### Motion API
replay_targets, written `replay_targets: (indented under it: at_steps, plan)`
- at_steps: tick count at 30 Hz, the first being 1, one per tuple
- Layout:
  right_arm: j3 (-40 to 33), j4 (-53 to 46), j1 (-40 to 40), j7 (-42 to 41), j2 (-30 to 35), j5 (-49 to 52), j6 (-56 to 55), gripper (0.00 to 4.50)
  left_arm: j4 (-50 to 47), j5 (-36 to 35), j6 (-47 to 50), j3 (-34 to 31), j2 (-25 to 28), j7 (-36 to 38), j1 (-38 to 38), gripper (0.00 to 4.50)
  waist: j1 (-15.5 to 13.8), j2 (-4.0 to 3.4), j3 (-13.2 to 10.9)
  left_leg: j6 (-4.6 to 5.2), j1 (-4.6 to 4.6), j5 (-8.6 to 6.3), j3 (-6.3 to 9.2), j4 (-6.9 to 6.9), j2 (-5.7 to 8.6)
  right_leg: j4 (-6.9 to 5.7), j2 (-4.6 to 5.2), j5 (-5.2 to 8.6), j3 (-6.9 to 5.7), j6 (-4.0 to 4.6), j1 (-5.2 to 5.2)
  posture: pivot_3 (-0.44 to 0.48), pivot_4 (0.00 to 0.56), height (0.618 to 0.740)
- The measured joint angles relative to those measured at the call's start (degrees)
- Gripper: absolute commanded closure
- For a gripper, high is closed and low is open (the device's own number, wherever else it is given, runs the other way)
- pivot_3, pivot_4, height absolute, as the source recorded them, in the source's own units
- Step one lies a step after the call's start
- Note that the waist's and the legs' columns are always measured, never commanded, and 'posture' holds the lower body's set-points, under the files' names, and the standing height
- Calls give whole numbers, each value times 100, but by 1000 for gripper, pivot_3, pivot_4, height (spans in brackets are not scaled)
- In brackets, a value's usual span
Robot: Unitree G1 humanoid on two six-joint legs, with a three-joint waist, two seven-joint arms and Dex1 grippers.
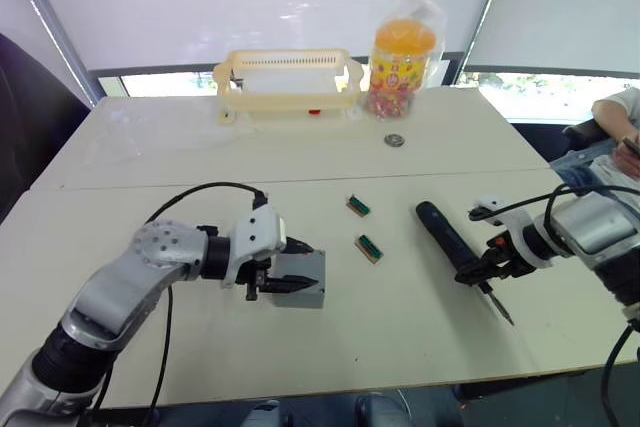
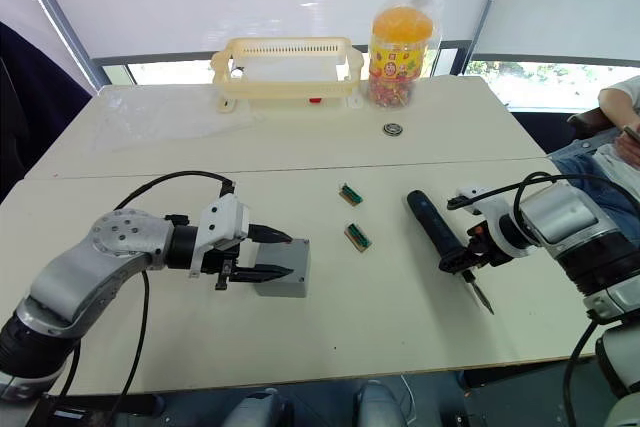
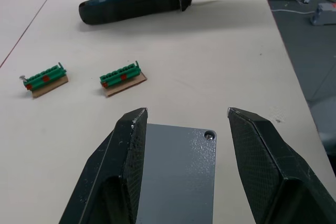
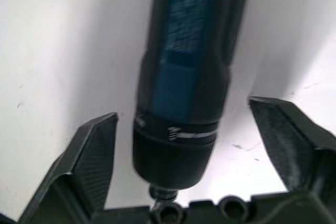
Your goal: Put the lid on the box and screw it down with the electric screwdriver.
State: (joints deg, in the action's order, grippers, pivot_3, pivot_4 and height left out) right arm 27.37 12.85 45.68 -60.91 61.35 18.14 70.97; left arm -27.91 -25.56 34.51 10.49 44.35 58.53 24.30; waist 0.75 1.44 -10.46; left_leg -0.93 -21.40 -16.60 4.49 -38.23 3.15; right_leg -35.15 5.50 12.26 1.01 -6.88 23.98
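Note:
The grey box (image 2: 284, 290) rests near the table's front edge, left of the middle. The flat grey lid (image 3: 178, 174) lies on top of it, with a small screw (image 3: 210, 135) in one corner. My left gripper (image 3: 186, 114) is open, both fingers above the lid. The black electric screwdriver (image 1: 445, 232) lies on the table to the right, its metal bit (image 1: 500, 305) pointing toward the front edge. My right gripper (image 4: 184, 114) is open and straddles the screwdriver's bit end, with a gap on both sides.
Two small green terminal blocks (image 1: 359, 205) (image 1: 369, 247) lie between the box and the screwdriver. A cream basket (image 1: 288, 82), a candy jar (image 1: 402, 62) and a small round metal part (image 1: 395, 140) stand at the back. A person (image 1: 615, 137) sits at the far right.

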Motion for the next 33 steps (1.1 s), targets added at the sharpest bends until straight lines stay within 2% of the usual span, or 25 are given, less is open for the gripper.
replay_targets:
  at_steps: [2,5,8,9,17,19,22,24,27,31,33]
  plan:
    - [8,49,7,-32,-2,-86,-21,76,-21,7,0,1,-11,-8,-9,2030,-1,0,0,0,0,0,0,0,0,0,2,0,0,0,0,0,150,740]
    - [28,40,-19,-89,12,-204,-57,883,-28,16,-2,1,-43,-40,-62,2030,-12,0,0,0,0,0,0,0,2,0,3,0,0,0,-1,0,150,740]
    - [19,-141,-145,-98,47,-321,-94,2411,-29,46,-2,1,-78,-109,-108,2030,-13,0,0,0,-2,0,4,1,1,0,2,0,-3,-1,0,0,150,740]
    - [-25,-160,-175,-97,41,-334,-84,2754,-29,56,-5,0,-77,-115,-108,2030,-11,0,0,0,0,0,4,1,1,0,2,0,-4,-1,0,0,150,740]
    - [-873,-293,-587,224,-234,-323,-109,2756,481,58,-137,-210,221,179,102,2030,7,2,-1,0,0,0,2,0,2,0,2,0,-2,1,0,0,150,740]
    - [-1520,-103,-588,863,-726,-333,-342,2756,737,-18,-139,-363,245,279,294,2030,64,-10,-9,0,-4,1,-14,1,3,-4,2,-6,17,6,16,0,150,740]
    - [-2930,-313,-583,1889,-1556,-219,-934,2756,1142,-270,-5,-684,271,396,504,2030,75,-55,-37,-6,-35,4,-22,8,2,-39,1,-12,25,-6,73,0,150,740]
    - [-3946,-1070,-546,2532,-2133,26,-1313,2756,1350,-422,100,-939,283,458,621,2030,28,-74,-39,-25,-94,15,-17,10,3,-92,0,-10,24,-7,154,0,150,740]
    - [-4871,-2306,-560,3092,-3248,638,-1837,2756,1626,-320,94,-955,252,357,623,2030,2,-75,-39,-63,-109,37,5,28,1,-89,-12,-8,11,-3,169,0,150,740]
    - [-4678,-3733,-1139,3557,-4501,977,-2883,2756,1405,-419,312,-932,301,429,484,2030,15,-76,-39,-43,-109,25,2,19,3,-83,2,-9,16,-4,154,0,150,740]
    - [-4261,-3870,-1544,3584,-4863,1023,-3225,2756,1161,-549,513,-914,301,457,446,2030,5,-75,-40,-27,-105,17,0,0,13,-69,8,-14,18,-8,138,0,150,740]
